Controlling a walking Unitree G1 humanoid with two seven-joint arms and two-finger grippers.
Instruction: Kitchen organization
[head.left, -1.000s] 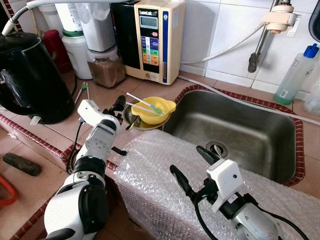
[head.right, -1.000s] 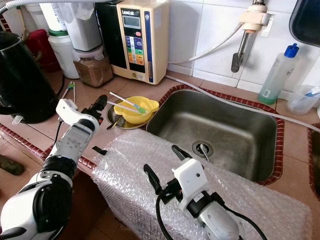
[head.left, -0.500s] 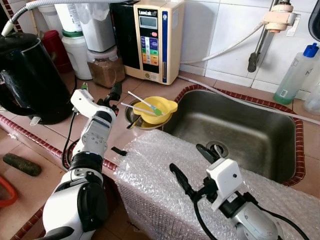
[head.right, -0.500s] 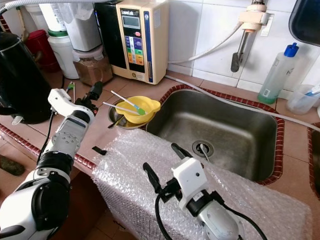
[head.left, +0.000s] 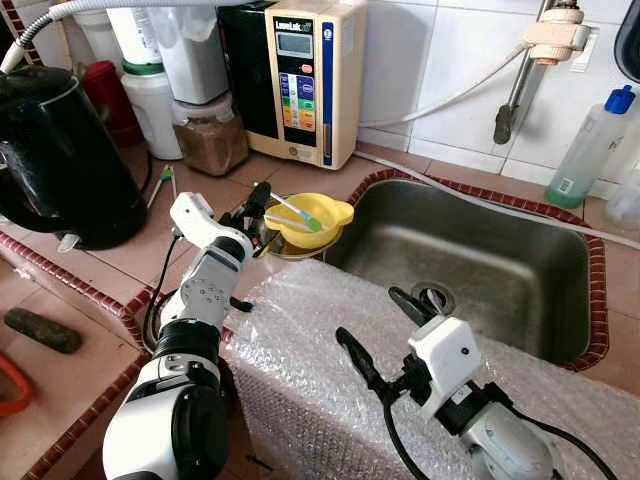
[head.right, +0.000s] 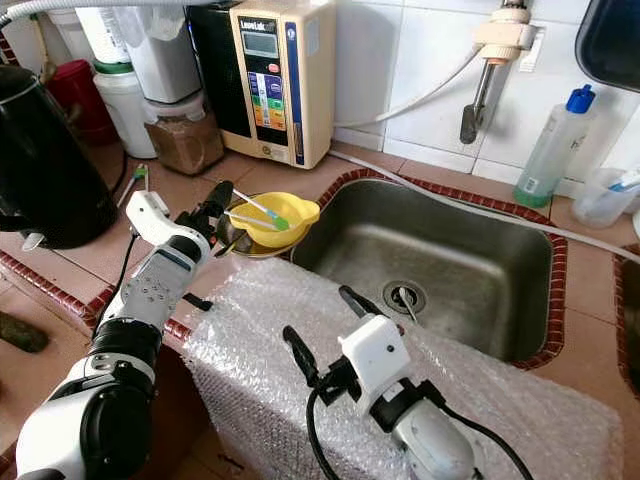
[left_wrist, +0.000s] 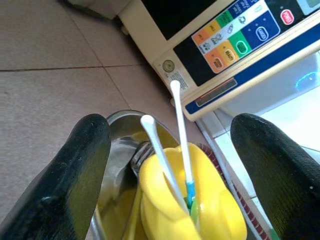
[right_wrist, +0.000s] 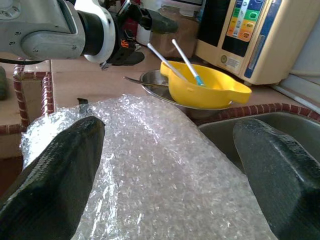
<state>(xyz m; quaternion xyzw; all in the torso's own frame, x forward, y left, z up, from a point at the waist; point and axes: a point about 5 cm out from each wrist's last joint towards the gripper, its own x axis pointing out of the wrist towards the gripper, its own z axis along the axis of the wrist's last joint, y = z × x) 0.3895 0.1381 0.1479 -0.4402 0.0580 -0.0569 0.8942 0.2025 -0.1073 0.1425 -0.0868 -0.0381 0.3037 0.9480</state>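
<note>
Left wrist view: left gripper (left_wrist: 167, 165) wide open, lined up on yellow bowl (left_wrist: 192, 200) nested in steel dish (head.left: 268, 235) beside sink (head.left: 470, 262). Light slick plastic, loose white sticks (left_wrist: 180, 135) inside; reckon pinch rim. Right gripper (head.left: 378, 332) open, hovering over bubble wrap (head.left: 330, 370).

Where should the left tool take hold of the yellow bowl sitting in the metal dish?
Probably at the yellow bowl rim nearest the left tool, coming from the kettle side. The rim stands above the metal dish, and the open fingers already bracket it; the two white utensils lean there, so go beside them.
</note>
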